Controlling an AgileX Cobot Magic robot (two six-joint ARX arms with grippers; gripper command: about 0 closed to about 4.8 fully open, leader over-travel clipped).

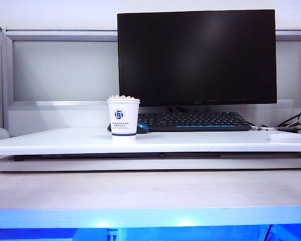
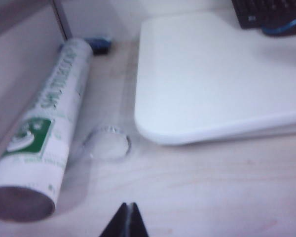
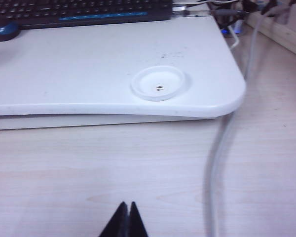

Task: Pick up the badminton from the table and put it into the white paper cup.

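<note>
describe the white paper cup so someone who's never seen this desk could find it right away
Start at the big dark monitor; the keyboard lies below it. Left of the keyboard, on the white table, stands the white paper cup. It alone bears a blue round logo, and the badminton feathers peek over its rim.

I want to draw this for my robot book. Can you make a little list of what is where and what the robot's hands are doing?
cup: upright on the table, left of middle
badminton: in the cup, feather tips poking over the rim
disc: flat near the table's right corner
keyboard: behind the cup, under the monitor
tube: lying on the desk left of the table
left hand: shut, empty, over the desk
right hand: shut, empty, over the desk
</note>
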